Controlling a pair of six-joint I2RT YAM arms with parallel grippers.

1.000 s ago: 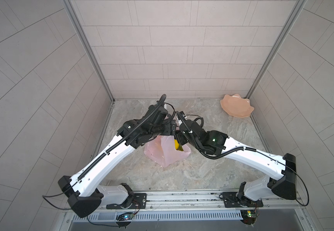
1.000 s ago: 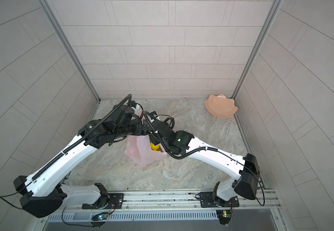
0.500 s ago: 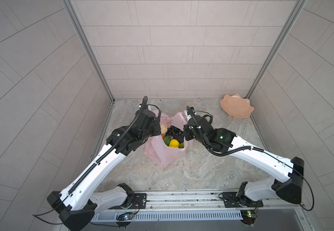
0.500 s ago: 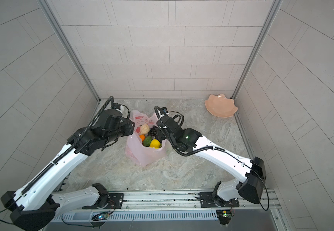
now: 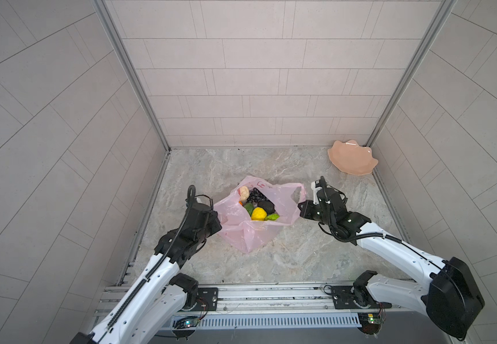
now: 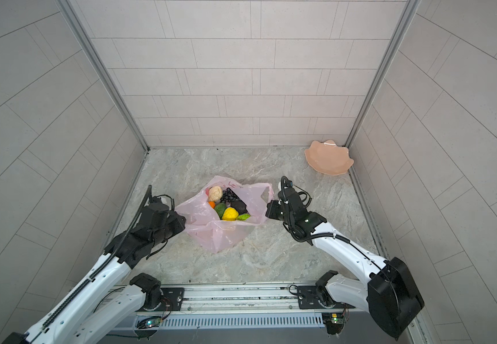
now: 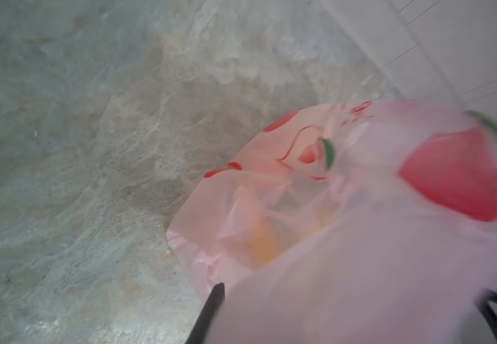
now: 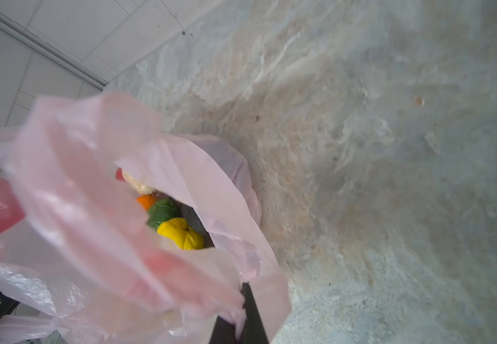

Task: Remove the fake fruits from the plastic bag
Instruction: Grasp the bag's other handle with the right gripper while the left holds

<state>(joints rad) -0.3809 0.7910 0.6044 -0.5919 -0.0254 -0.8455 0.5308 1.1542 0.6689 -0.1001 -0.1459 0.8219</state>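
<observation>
The fake fruits (image 5: 256, 205) all sit inside the plastic bag (image 5: 250, 238), which lies near the middle of the marbled tabletop (image 5: 300, 262) with its mouth spread wide and facing up. A bumpy yellow one (image 5: 258, 213), a grape bunch (image 5: 254, 196), a cream knobbly one (image 5: 244, 193), a dark one (image 5: 266, 205) and green pieces (image 5: 248, 209) show in both top views. None is out on the tabletop. The right gripper (image 5: 300, 208) is at the bag's right edge by a loop handle (image 5: 299, 190), closed, with pink film pinched at its finger (image 8: 251, 312) in the right wrist view. The left gripper (image 5: 216, 217) is at the bag's left edge. Film lies across the gap beside its finger (image 7: 208, 312), but I cannot tell whether it is clamped. The step in hand looks like opening the bag, with no fruit picked yet. Next, one arm probably has to let go and reach down into the mouth for a top fruit. The other would need to stop the thin film collapsing over the pile. The peach scalloped dish (image 5: 353, 158) stands well apart in the far right corner.
</observation>
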